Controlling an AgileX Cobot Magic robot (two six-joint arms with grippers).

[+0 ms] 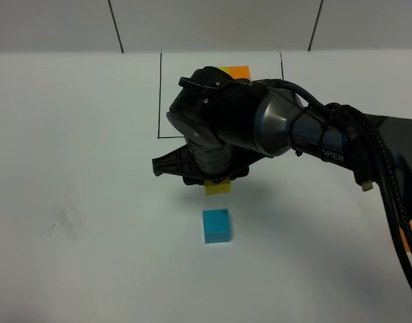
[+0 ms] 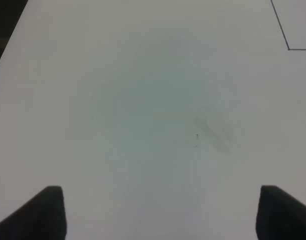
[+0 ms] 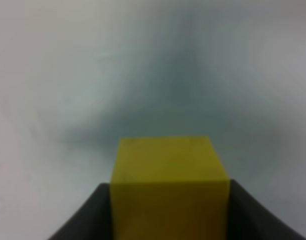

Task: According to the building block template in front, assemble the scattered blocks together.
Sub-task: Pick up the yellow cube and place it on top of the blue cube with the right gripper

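Right pincer: it is clamped on a plain yellow cube. Its dark fingers press on two sides of the cube.
Right arm: big and black. It reaches across the middle of the white desk, with the pincer pointing down.
Yellow cube: it sits in the pincer, near the middle of the desk. I cannot tell if it touches the desk.
Sky-blue cube: it sits on the desk alone, near the yellow cube on the front side, with a small gap between them.
Block template: at the back of the desk, inside a thin black rectangle drawn on the desk. Only a bit of yellow and orange shows; the arm hides the rest.
Left pincer: its two dark fingers are wide apart, with nothing between them but bare desk.
Grey smudge: a faint mark on the desk in front of the left pincer.
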